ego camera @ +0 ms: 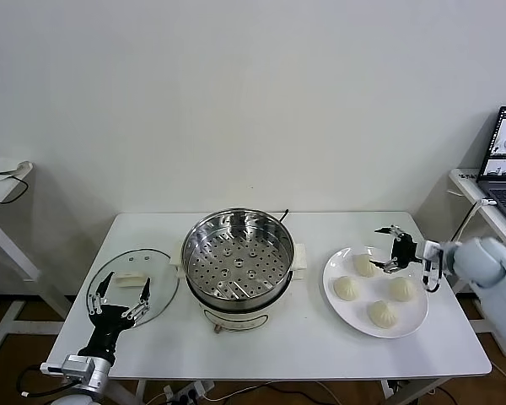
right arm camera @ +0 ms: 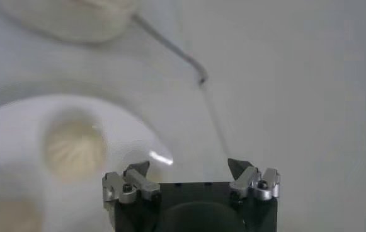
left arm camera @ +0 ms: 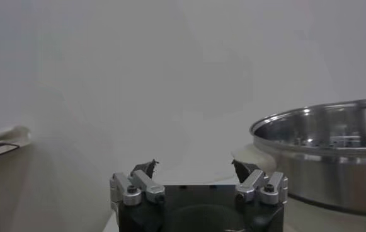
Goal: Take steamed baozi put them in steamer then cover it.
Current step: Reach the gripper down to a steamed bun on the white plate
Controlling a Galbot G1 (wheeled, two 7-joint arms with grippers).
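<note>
Your right claw (ego camera: 389,248) hangs released over the plate's (ego camera: 413,323) far edge, nothing grasped. Four steamed baozi (ego camera: 347,288) sit on that plate, right of the uncovered steamer (ego camera: 236,257). Left claw (ego camera: 118,292) released, over the glass lid (ego camera: 156,291) at the worktop's (ego camera: 312,346) left.

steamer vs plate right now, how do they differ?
The steamer is a deep shiny metal pot with a perforated tray; the plate is flat and white. The steamer holds nothing; the plate holds all four buns. The steamer sits mid-table; the plate sits toward the right side, under the open right gripper. Both are round and uncovered.
</note>
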